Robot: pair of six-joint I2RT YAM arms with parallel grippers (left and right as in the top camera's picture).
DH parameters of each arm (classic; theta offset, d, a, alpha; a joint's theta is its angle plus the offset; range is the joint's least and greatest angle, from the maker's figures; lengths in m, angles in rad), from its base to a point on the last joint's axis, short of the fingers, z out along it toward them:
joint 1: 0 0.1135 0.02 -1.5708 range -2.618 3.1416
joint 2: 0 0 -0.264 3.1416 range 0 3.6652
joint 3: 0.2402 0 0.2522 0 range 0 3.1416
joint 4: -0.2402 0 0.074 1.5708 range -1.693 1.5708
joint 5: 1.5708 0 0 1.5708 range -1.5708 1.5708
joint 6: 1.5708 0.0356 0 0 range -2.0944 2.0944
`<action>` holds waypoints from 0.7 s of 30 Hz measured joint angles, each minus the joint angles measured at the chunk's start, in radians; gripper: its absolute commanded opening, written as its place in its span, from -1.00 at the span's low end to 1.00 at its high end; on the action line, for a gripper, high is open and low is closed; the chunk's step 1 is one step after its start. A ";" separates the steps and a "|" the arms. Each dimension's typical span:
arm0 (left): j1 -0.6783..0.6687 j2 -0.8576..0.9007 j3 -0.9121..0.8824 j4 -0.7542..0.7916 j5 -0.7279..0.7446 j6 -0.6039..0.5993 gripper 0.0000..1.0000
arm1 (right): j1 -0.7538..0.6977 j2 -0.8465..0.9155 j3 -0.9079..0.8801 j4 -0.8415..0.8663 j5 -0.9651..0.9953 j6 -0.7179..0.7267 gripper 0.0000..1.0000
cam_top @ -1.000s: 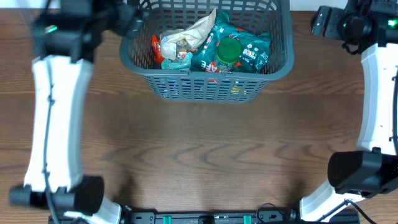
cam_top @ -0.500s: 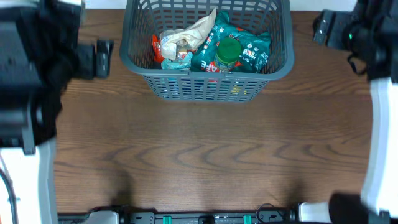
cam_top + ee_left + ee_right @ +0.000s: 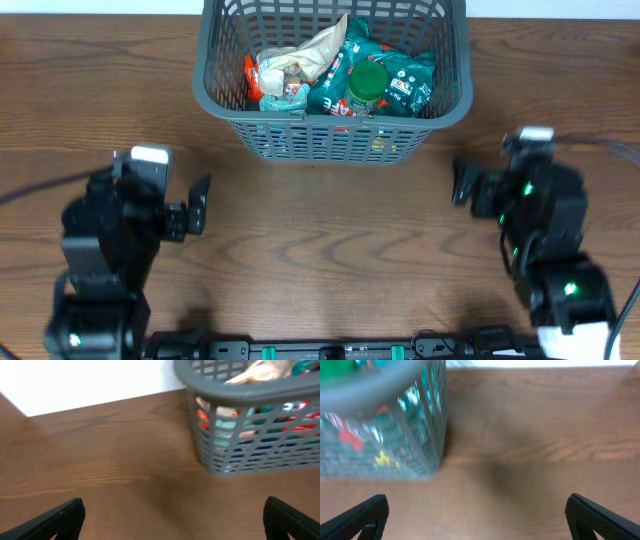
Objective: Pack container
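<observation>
The dark grey slotted container (image 3: 232, 118) stands at the table's far middle. It holds teal snack bags (image 3: 405, 80), a green-lidded jar (image 3: 367, 82) and a beige crumpled bag (image 3: 310, 55). It also shows in the left wrist view (image 3: 235, 391) and, blurred, in the right wrist view (image 3: 395, 380). My left gripper (image 3: 200, 205) is open and empty over bare table at the front left of the container; its fingers show in the left wrist view (image 3: 175, 517). My right gripper (image 3: 460, 185) is open and empty at the front right; its fingers show in the right wrist view (image 3: 475, 515).
The brown wooden table (image 3: 330, 250) runs across the whole view. A white wall or floor strip (image 3: 90, 380) lies beyond the table's far edge. Both arm bases sit at the near edge.
Both arms have pulled back from beside the container's top toward the near edge and now are well above the table, on each side. The container's contents have not moved.
</observation>
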 measured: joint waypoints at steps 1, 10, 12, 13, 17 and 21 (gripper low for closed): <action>0.000 -0.024 -0.038 0.022 -0.006 0.000 0.97 | 0.000 -0.033 -0.045 0.007 0.001 -0.003 0.99; 0.000 -0.056 -0.142 0.049 -0.027 0.000 0.97 | 0.000 -0.106 -0.142 -0.026 0.003 -0.006 0.99; 0.000 -0.057 -0.142 0.048 -0.027 0.000 0.97 | 0.000 -0.106 -0.142 -0.050 0.004 -0.007 0.98; 0.000 -0.056 -0.142 0.049 -0.027 0.000 0.97 | 0.000 -0.106 -0.142 -0.059 0.004 -0.007 0.98; 0.000 -0.057 -0.142 0.048 -0.027 0.000 0.97 | 0.000 -0.106 -0.143 -0.094 0.004 -0.007 0.98; 0.000 -0.057 -0.142 0.048 -0.027 0.000 0.97 | 0.000 -0.105 -0.143 -0.114 0.006 -0.007 0.99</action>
